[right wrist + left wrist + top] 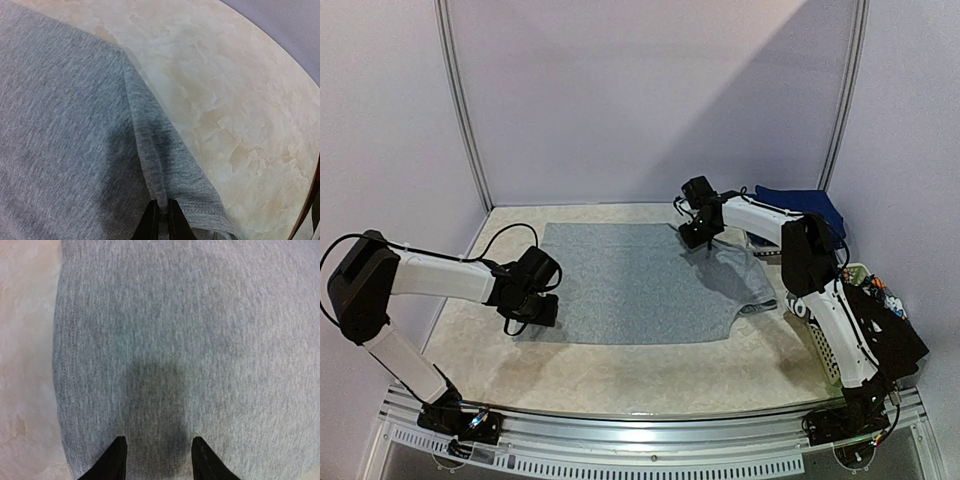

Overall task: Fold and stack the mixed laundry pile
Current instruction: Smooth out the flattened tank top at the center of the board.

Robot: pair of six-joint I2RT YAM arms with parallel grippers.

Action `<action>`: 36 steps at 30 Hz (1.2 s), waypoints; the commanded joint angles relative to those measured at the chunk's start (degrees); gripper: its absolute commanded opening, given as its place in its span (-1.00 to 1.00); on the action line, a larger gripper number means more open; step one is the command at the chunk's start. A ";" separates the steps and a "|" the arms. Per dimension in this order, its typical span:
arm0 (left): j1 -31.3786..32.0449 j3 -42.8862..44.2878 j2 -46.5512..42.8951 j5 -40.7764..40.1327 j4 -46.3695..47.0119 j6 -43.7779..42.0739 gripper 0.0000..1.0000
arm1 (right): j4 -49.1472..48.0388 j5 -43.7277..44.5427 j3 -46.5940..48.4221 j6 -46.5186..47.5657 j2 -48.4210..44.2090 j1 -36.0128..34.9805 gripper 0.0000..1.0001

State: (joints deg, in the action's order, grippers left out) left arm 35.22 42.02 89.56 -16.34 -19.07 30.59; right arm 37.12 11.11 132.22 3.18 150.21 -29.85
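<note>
The grey shirt (pixel 640 283) lies spread flat on the table. My right gripper (pixel 694 238) is shut on a pinched ridge of the shirt near its far right corner; in the right wrist view the gripper (pixel 163 216) clamps the fold of grey cloth (pixel 75 125) beside the stitched hem. My left gripper (pixel 533 310) hovers open over the shirt's near left edge; in the left wrist view the gripper (pixel 159 450) holds nothing, with grey shirt (pixel 190 340) below it. A navy blue piece (pixel 800 205) lies at the far right.
A white lattice basket (pixel 845 310) with printed garments stands at the right table edge by the right arm. Bare beige tabletop (pixel 620 375) runs along the front and left (pixel 25 340). Grey walls and a metal frame enclose the back.
</note>
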 commanded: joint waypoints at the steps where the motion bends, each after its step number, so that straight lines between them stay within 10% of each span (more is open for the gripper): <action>1: 0.55 -1.10 -0.73 -1.23 0.20 0.83 -0.11 | -0.72 2.14 1.45 0.95 -0.90 0.18 -0.82; 18: 0.55 -2.24 -4.77 -3.27 -3.89 2.64 -0.12 | -11.35 3.85 7.79 6.94 4.44 4.55 -0.70; 23: 0.59 -3.70 -8.38 -4.37 -5.79 4.70 -0.04 | -15.05 6.86 8.23 7.37 5.22 5.24 0.41; 30: 0.46 -7.71 -17.26 -11.12 -9.72 11.46 -0.02 | -14.43 8.98 5.38 1.97 0.49 5.62 0.54; 36: -0.11 -10.81 -22.27 -12.45 -14.07 17.87 -0.03 | -22.22 8.30 -18.27 -4.68 -17.24 3.57 0.64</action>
State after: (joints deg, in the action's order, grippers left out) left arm 35.20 33.41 69.69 -26.39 -28.69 42.52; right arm 21.08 18.50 125.67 4.10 146.47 -24.88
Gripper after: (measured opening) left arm 0.489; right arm 0.808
